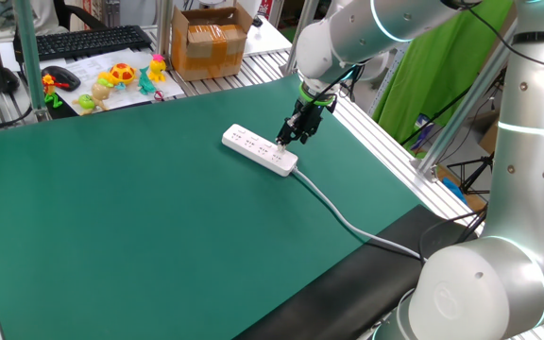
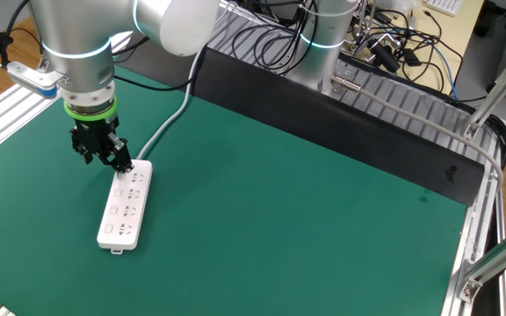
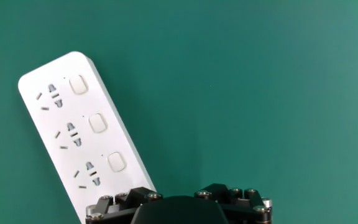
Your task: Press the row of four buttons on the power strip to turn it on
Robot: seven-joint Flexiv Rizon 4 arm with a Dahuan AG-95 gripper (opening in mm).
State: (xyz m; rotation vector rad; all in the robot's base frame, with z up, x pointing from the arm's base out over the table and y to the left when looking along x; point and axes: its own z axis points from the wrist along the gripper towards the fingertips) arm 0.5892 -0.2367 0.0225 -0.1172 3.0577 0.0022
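The white power strip (image 1: 258, 149) lies flat on the green mat (image 1: 140, 217), its grey cable (image 1: 348, 222) running off toward the arm's base. My gripper (image 1: 287, 140) hangs over the strip's cable end, fingers pointing down and nothing between them; whether a fingertip touches the strip I cannot tell. The other fixed view has the gripper (image 2: 121, 163) at the far end of the strip (image 2: 126, 206). In the hand view the strip (image 3: 73, 137) runs diagonally at left, and three of the four buttons (image 3: 97, 123) show in a row. The fourth is hidden under the gripper (image 3: 178, 208).
At the mat's far side stand a cardboard box (image 1: 209, 42), small colourful toys (image 1: 121, 77), a keyboard (image 1: 83, 42) and a mouse (image 1: 61, 78). Aluminium rails (image 1: 395, 151) border the mat. A black strip (image 2: 323, 96) and loose cables (image 2: 385, 44) lie by the arm's base.
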